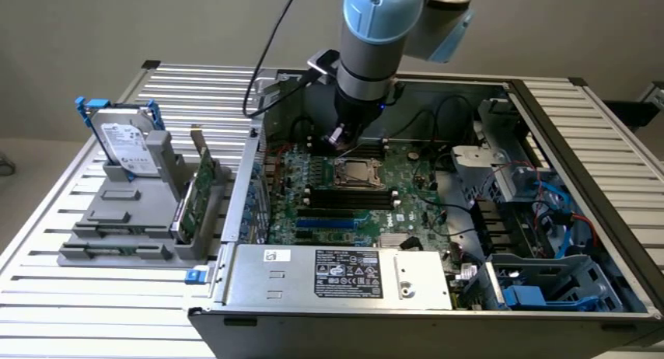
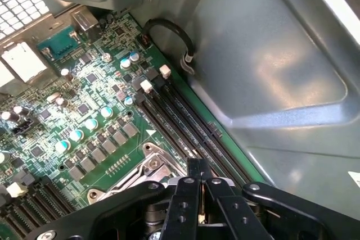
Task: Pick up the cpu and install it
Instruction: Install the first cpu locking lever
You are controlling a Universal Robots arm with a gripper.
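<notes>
step: install, late on (my judgement) | gripper [image 1: 337, 136]: jaws clenched together, can't tell whether on the cpu, hovering just over the socket [image 2: 147, 168] | cpu [image 1: 356, 172]: can't tell whether it lies inside the socket frame yet | next move calls for: gentle, square contact around the frame

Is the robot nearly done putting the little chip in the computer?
Yes, it seems so. The gripper hangs shut right over the socket inside the open computer case. I can't tell whether it's pinching the cpu, or whether the chip is lying in the socket already.
</notes>
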